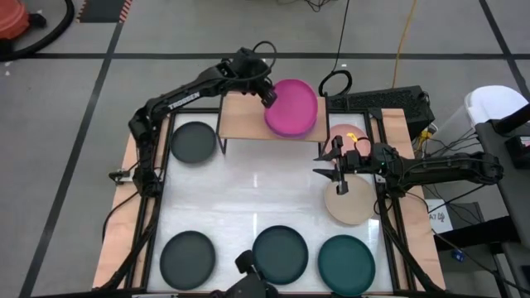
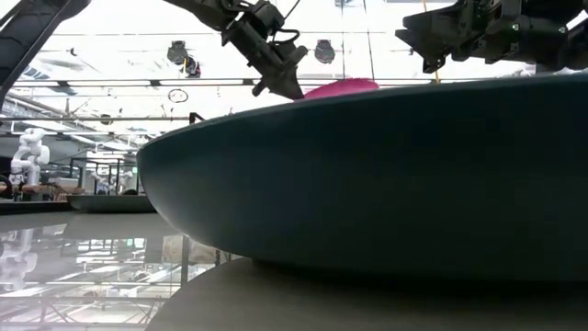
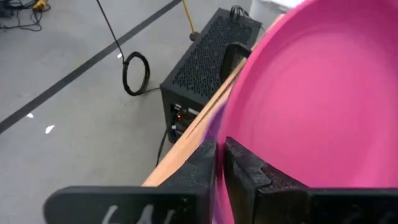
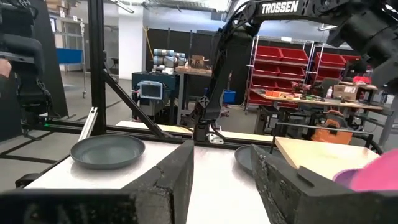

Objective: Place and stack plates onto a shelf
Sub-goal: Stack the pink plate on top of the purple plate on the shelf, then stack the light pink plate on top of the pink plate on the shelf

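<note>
My left gripper (image 1: pixel 267 96) is shut on the magenta plate (image 1: pixel 294 108) over the right half of the light-wood shelf (image 1: pixel 244 122) at the table's far edge. A purplish rim shows under the magenta plate; what it belongs to I cannot tell. My right gripper (image 1: pixel 339 170) hovers open, touching nothing, between the pale pink plate (image 1: pixel 344 132) and the beige plate (image 1: pixel 352 207), both lying flat on the table's right side. In the right wrist view its fingers (image 4: pixel 177 180) stand apart. My left gripper pinches the magenta plate's rim (image 3: pixel 217 158) on the plate's left side, one finger above the rim and one below. The fingers come from the table's left, slanting down. The plate (image 2: pixel 342 87) sits tilted over the shelf; whether its far side rests on the board I cannot tell.
A dark grey plate (image 1: pixel 193 141) lies left of the shelf. Along the near edge lie two dark plates (image 1: pixel 187 258) (image 1: pixel 280 252) and a dark teal plate (image 1: pixel 346 263); the middle one fills the low view. Black frame posts stand at both table sides. The white middle is bare.
</note>
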You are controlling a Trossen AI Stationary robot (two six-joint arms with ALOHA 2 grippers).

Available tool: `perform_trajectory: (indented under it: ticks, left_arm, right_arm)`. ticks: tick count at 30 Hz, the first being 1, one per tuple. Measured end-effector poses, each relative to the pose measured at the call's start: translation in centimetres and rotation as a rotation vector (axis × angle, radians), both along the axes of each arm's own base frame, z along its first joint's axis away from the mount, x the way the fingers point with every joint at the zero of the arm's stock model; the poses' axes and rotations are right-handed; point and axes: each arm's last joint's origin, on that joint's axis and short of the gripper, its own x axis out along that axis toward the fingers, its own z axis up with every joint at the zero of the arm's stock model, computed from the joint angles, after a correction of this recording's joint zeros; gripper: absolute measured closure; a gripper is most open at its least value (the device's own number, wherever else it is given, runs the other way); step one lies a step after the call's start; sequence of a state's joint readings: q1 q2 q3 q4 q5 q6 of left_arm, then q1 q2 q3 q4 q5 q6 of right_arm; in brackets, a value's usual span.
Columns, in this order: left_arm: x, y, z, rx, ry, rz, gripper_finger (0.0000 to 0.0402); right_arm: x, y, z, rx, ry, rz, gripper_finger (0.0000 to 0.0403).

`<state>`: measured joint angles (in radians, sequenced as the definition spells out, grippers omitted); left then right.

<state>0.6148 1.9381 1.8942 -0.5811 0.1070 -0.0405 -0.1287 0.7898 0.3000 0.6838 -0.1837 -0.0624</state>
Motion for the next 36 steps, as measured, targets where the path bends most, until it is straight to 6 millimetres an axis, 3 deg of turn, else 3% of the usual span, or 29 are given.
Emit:
perform_trajectory:
  ticks: [10,17,23,30,33,36]
  left_arm:
    - [0.2,-0.7,-0.2,0.021,0.044,-0.045,0.0342]
    - [0.3,-1.3,0.3,0.043,0.040,-0.070,0.0262]
    - [-0.7,-2.0,2.7,0.086,-0.025,-0.070,0.0218]
    - [-3.0,-7.8,9.5,0.248,-0.190,-0.194,0.0247]
    - [-4.3,-11.3,10.6,0.323,-0.182,-0.241,0.0269]
    - [-5.6,-14.3,10.2,0.377,-0.184,-0.248,0.0289]
  right_arm:
    - [0.0,0.0,0.0,-0.001,0.000,0.000,0.0264]
    - [0.0,0.0,0.0,-0.001,0.004,0.000,0.0264]
    - [0.0,0.0,-0.3,0.002,0.032,0.000,0.0264]
    - [0.0,-0.3,-1.5,0.018,0.168,-0.081,0.0264]
    - [-0.1,-0.5,-1.4,0.019,0.306,-0.098,0.0264]
    - [-0.3,-0.7,-0.9,0.026,0.462,-0.140,0.0264]
